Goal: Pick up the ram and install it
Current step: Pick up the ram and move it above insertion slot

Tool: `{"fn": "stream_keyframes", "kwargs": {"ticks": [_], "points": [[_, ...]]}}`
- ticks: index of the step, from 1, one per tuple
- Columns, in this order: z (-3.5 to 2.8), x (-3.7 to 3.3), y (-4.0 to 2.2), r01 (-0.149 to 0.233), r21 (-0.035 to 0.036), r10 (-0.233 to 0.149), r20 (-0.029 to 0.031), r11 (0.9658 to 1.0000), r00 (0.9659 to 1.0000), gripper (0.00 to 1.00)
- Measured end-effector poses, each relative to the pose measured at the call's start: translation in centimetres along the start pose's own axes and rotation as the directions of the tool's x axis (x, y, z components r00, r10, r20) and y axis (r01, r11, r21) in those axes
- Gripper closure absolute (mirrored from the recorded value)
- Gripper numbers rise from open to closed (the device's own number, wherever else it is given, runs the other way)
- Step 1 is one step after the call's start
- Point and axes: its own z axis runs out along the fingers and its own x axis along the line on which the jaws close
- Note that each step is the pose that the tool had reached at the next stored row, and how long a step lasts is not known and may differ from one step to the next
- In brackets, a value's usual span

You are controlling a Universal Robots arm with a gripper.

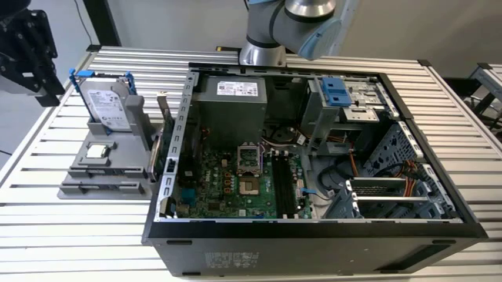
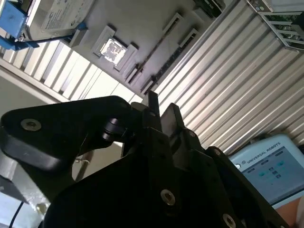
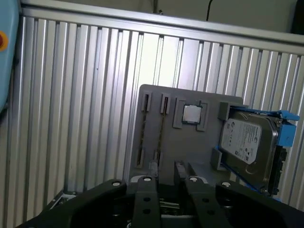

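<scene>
- In the exterior view an open computer case [image 1: 168, 176] lies on a ribbed aluminium table [image 1: 79, 235]. Its green motherboard [image 1: 227, 182] and long black slots [image 1: 284, 188] are exposed. Just beside the case, at the exterior view's left, stands a grey plastic holder [image 1: 102, 189]. It carries a silver hard drive [image 1: 108, 106] with blue rails and a small square CPU chip [image 1: 97, 151].
- In the first wrist view the ram [image 3: 161, 130] is a thin dark stick standing on its edge in the holder's grooves, beside the chip (edge-on, so its flat faces are hidden). The black gripper [image 3: 167, 183] hangs near the holder. Its matte fingers [image 3: 145, 194] are spread apart and hold nothing.
- In the second wrist view the ram [image 2: 156, 50] is a narrow line in the holder, and the gripper [image 2: 162, 107] has a gap between its tips.
</scene>
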Motion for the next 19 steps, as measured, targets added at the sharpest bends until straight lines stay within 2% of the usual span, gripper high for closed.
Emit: {"fn": "stream_keyframes", "kwargs": {"ticks": [4, 6, 7, 8, 10, 11, 15, 19], "points": [[0.00, 0.00, 0.00, 0.000, 0.0047, 0.000, -0.0005, 1.0000, 1.0000, 0.00], [0.02, 0.00, 0.01, -0.004, 0.0035, 0.004, -0.0003, 1.0000, 1.0000, 0.00], [0.06, 0.00, 0.01, -0.010, 0.0004, 0.010, 0.0003, 1.0000, 1.0000, 0.00], [0.09, 0.00, 0.00, -0.015, -0.0051, 0.015, 0.0012, 0.9999, 0.9999, 0.00], [0.14, 0.00, 0.01, -0.028, -0.0208, 0.028, 0.0028, 0.9994, 0.9996, 0.00], [0.21, 0.00, 0.02, -0.032, -0.0242, 0.032, 0.0032, 0.9992, 0.9995, 0.00], [0.66, 0.02, 0.00, -0.033, -0.0241, 0.033, 0.0041, 0.9992, 0.9994, 0.00], [0.71, 0.02, 0.01, -0.033, -0.0243, 0.033, 0.0039, 0.9992, 0.9994, 0.00]]}}
